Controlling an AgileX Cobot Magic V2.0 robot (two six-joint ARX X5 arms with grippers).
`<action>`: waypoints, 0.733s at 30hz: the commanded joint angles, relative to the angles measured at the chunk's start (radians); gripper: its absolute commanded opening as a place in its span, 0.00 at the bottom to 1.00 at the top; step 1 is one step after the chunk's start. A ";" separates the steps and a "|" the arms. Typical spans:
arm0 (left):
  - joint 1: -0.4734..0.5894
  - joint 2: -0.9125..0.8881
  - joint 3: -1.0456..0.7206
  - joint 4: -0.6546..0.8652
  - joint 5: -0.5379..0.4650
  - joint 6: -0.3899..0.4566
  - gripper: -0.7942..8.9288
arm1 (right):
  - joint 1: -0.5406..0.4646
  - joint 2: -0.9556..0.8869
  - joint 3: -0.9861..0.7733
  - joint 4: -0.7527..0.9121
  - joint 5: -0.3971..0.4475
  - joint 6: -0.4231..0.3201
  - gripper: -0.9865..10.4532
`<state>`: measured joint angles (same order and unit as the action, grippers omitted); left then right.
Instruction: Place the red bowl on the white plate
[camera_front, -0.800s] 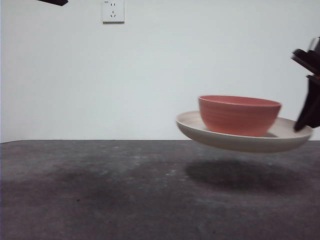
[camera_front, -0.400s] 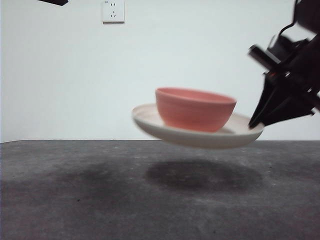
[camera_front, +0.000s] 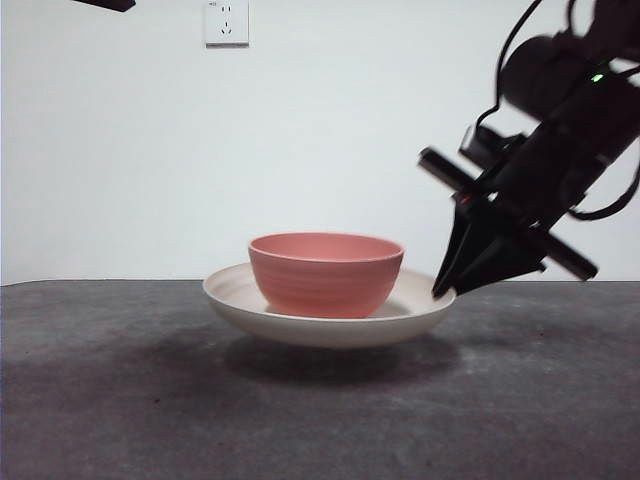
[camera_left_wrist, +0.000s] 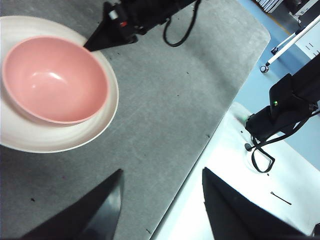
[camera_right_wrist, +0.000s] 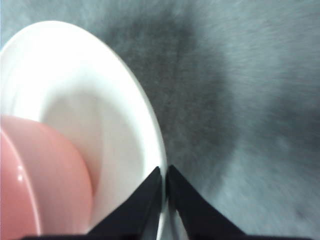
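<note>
The red bowl (camera_front: 325, 275) sits upright inside the white plate (camera_front: 232, 297). My right gripper (camera_front: 445, 290) is shut on the plate's right rim and reaches down from the upper right. The plate hangs level, at or just above the dark table, with its shadow right under it. In the right wrist view the jaws (camera_right_wrist: 164, 170) pinch the plate's rim (camera_right_wrist: 100, 90), with the bowl (camera_right_wrist: 40, 185) beside them. The left wrist view looks down on the bowl (camera_left_wrist: 52, 80), the plate (camera_left_wrist: 60, 142) and the right gripper (camera_left_wrist: 90, 46). My left gripper (camera_left_wrist: 162, 172) is open and empty, high above the table.
A wall socket (camera_front: 226, 22) is on the white wall behind. The left arm's black tip (camera_front: 105, 4) shows at the top left. Past the grey table's edge (camera_left_wrist: 207, 135) lie a white surface, a black unit with a cable (camera_left_wrist: 280, 110) and a wheeled stand (camera_left_wrist: 290, 42).
My right gripper has carried the plate with the bowl on it to the left and down, from mid-air to about table level. The left arm has not moved.
</note>
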<state>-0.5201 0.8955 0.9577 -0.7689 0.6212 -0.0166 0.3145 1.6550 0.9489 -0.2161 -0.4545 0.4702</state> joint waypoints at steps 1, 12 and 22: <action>-0.004 0.006 0.010 0.004 0.006 -0.003 0.34 | 0.014 0.056 0.045 0.012 0.014 0.016 0.09; -0.004 0.006 0.010 -0.002 0.006 -0.003 0.34 | 0.029 0.116 0.090 0.003 0.014 0.009 0.09; -0.004 0.006 0.010 -0.002 0.006 -0.003 0.34 | 0.031 0.116 0.090 -0.051 0.018 -0.008 0.23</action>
<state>-0.5201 0.8955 0.9577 -0.7780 0.6212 -0.0166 0.3397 1.7512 1.0176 -0.2726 -0.4362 0.4690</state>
